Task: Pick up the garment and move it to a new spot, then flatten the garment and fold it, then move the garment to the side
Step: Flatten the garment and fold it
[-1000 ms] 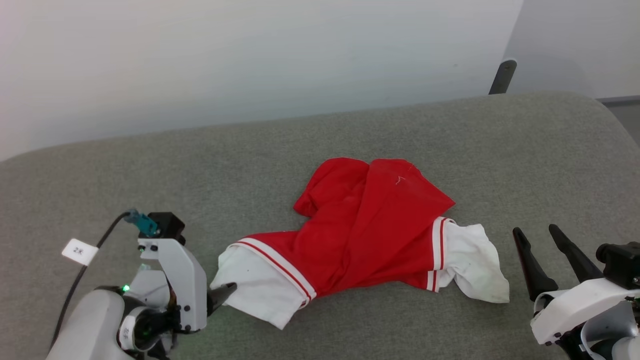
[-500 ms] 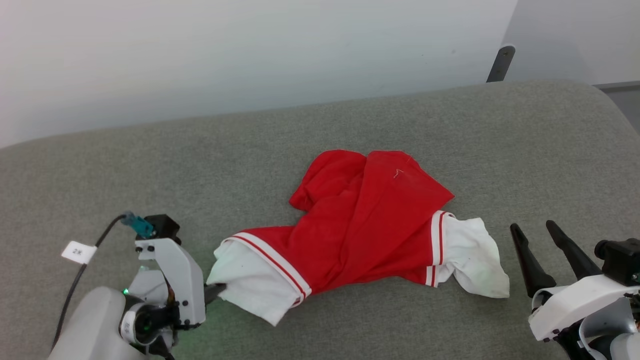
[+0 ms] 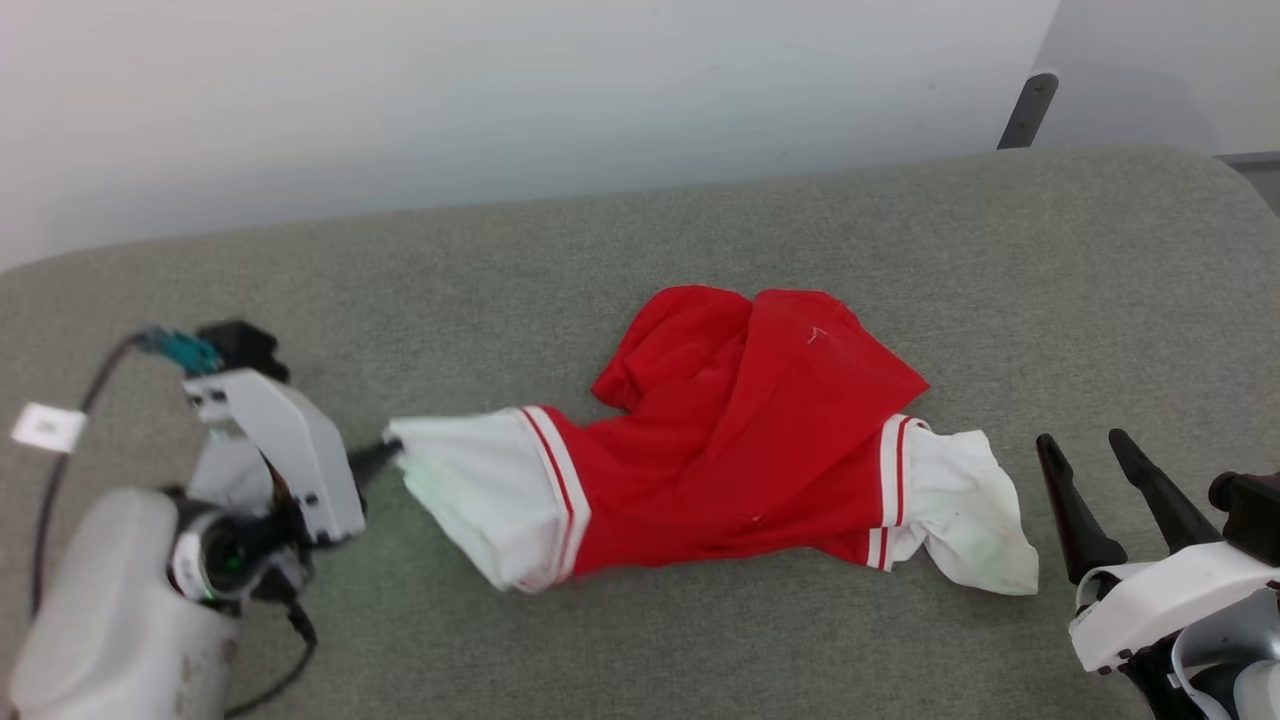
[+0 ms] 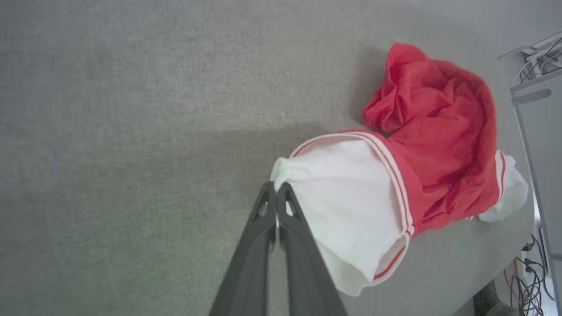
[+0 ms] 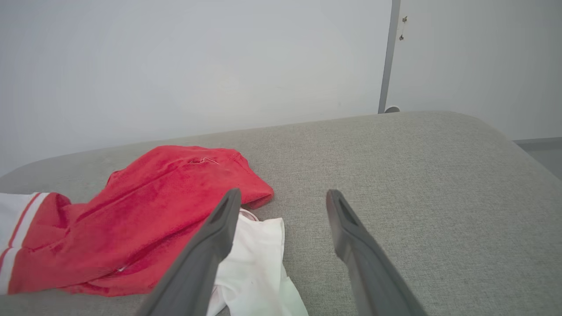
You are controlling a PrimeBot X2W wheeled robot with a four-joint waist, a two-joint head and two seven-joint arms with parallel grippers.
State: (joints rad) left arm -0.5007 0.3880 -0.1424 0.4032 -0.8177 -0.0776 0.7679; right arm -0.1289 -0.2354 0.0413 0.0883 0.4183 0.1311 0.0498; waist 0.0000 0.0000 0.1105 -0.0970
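Observation:
The garment (image 3: 740, 450) is a red shirt with white sleeves and red-and-white striped trim, lying crumpled on the grey padded table (image 3: 640, 250). My left gripper (image 3: 392, 455) is shut on the tip of the white left sleeve (image 3: 470, 490), which is stretched out to the left. In the left wrist view the two fingers (image 4: 277, 206) press together on the sleeve's edge (image 4: 285, 173). My right gripper (image 3: 1085, 450) stands open just right of the other white sleeve (image 3: 965, 520), touching nothing. The right wrist view has the garment (image 5: 145, 215) left of the open fingers (image 5: 228, 219).
A pale wall runs behind the table (image 5: 417, 175). A dark post (image 3: 1027, 108) stands at the far right corner. A cable with a white tag (image 3: 42, 425) trails from my left arm. Cables and a grey frame (image 4: 533, 92) lie beyond the table edge.
My left gripper closed on the white sleeve's tip and pulled it leftward and slightly up, stretching that sleeve out. The camera shifted a little. My right gripper stayed open in place.

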